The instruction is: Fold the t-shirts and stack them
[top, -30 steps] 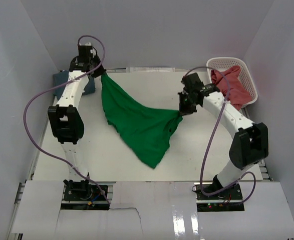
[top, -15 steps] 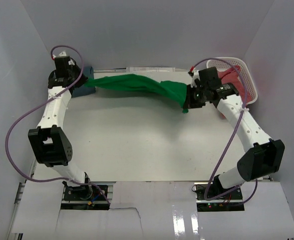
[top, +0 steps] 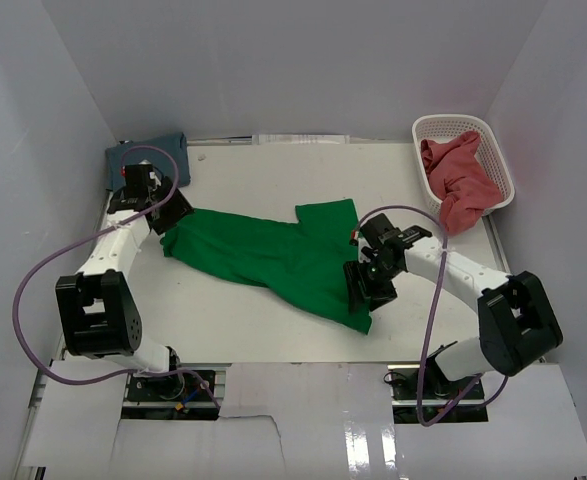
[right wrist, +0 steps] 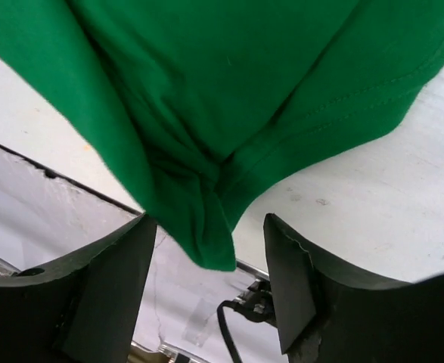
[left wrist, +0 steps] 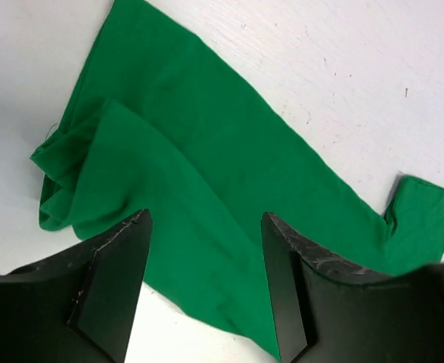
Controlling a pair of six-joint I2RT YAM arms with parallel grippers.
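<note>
Left gripper [left wrist: 206, 218]: jaws apart, gripping nothing; it is well above the left end of the green shirt [top: 263, 255], where the cloth is bunched.
Right gripper [right wrist: 210, 221]: jaws apart; a hemmed corner of the green shirt lies loose between the fingers, not pinched; it sits at the shirt's near right end.
Table [top: 273, 180]: white, carrying both arms, all three shirts and the basket.
Green shirt: flat on the middle of the table, drawn out in a long rumpled band from left to right, one sleeve pointing to the far side near the centre; not folded.
Basket [top: 453, 120]: white lattice, at the far right corner.
Red shirt [top: 458, 175]: crumpled in the basket, part of it hanging over the near rim.
Blue shirt [top: 158, 150]: a compact flat patch at the far left corner, beyond the left gripper and apart from the green shirt.
</note>
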